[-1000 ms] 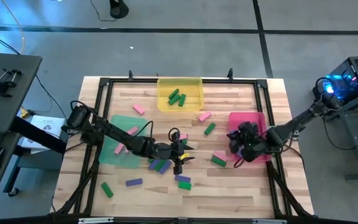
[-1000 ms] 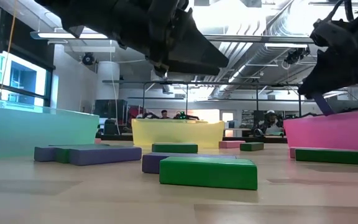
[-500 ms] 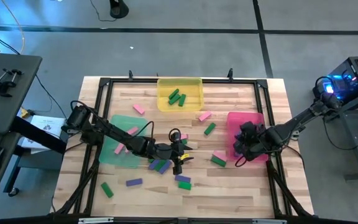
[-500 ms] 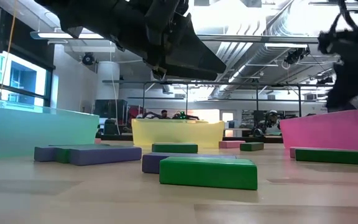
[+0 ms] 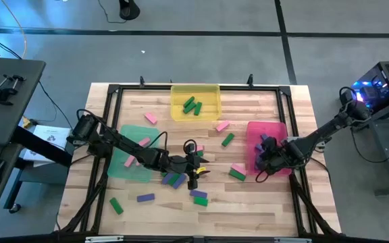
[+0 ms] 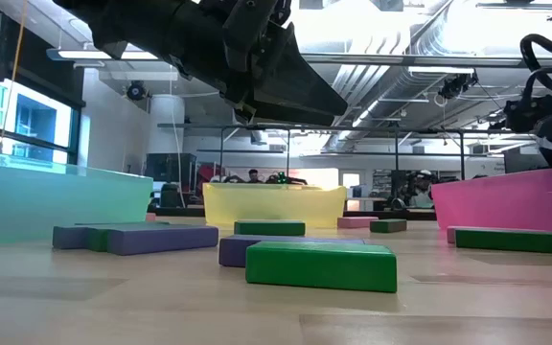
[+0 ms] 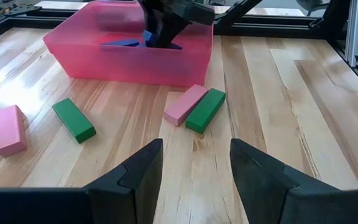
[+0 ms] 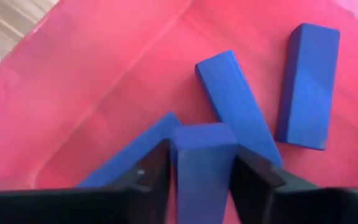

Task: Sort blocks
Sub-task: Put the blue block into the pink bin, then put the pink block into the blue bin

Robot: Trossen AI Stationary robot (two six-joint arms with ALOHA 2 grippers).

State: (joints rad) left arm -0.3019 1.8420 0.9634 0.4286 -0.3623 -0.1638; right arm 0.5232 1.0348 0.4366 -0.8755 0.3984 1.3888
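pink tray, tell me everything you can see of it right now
The pink tray is a translucent, plastic-looking rectangular bin with low, slightly flared walls and rounded corners. It sits flat on the wooden table near its right edge. Inside lie several blue blocks, loose and at different angles. The right gripper reaches down into it, with one blue block between its fingers. Just outside its wall, a pink block and a green block lie side by side on the table.
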